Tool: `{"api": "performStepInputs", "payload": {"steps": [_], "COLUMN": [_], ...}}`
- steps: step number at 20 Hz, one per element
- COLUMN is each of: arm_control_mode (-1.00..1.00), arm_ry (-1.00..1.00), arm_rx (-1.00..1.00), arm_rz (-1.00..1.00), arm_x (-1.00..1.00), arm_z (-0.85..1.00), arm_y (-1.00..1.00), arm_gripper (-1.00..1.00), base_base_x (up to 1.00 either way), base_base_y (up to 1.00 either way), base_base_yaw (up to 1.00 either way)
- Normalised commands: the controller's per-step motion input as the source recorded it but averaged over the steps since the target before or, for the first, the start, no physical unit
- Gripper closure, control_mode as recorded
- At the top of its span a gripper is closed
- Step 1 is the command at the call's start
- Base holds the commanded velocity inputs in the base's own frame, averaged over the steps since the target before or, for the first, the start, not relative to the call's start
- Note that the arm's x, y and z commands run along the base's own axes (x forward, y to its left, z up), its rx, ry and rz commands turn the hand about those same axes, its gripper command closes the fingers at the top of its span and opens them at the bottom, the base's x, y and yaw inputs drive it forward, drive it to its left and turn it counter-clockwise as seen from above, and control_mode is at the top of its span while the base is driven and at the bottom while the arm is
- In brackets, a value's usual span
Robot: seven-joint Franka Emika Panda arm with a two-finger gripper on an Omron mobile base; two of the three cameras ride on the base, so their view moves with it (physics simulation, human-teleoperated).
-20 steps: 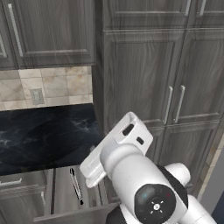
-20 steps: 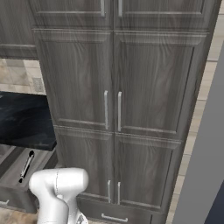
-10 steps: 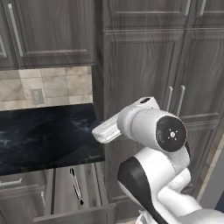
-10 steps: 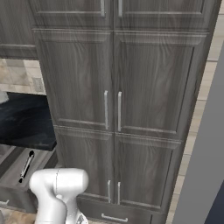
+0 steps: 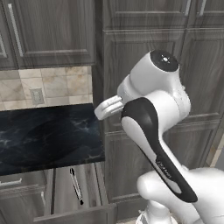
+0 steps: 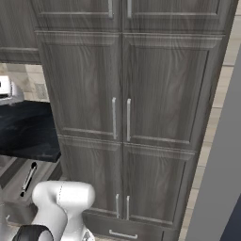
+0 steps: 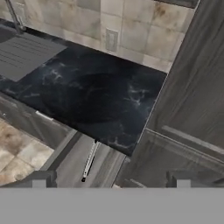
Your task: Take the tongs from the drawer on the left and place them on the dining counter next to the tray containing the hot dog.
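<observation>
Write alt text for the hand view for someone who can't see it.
Slim tongs lie lengthwise in an open drawer beneath a black marbled counter with a beige tile backsplash. The open pincer hangs above, its two fingertips wide apart; tall dark wood cabinets stand alongside.

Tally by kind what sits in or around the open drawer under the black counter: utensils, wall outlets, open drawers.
Tongs: 1, lying loose in the drawer
Open drawer: 1
Wall outlet: 1, on the tile backsplash
Gripper: 1, open, above the counter, holding nothing
Total: 4
</observation>
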Motion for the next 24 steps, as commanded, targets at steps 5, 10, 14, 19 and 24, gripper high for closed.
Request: {"api": "performStepInputs", "payload": {"steps": [5,10,14,19,24], "arm_control_mode": [-1.0,-1.0,-1.0,-1.0,-1.0], "arm_ry": [0.44,0.29,0.2,0.12,0.07], "arm_rx": [0.02,0.02,0.0,0.0,0.0], "arm_rz": [0.0,-0.05,-0.06,-0.05,-0.03], "arm_x": [0.0,0.0,0.0,0.0,0.0], "arm_z": [-0.33,-0.51,-0.7,-0.89,-0.86], "arm_y": [0.0,0.0,0.0,0.0,0.0], "arm_gripper": [-1.0,-1.0,-1.0,-1.0,-1.0], "base_base_x": [0.0,0.0,0.0,0.0,0.0], "base_base_y": [0.0,0.0,0.0,0.0,0.0], "base_base_yaw": [0.0,0.0,0.0,0.0,0.0]}}
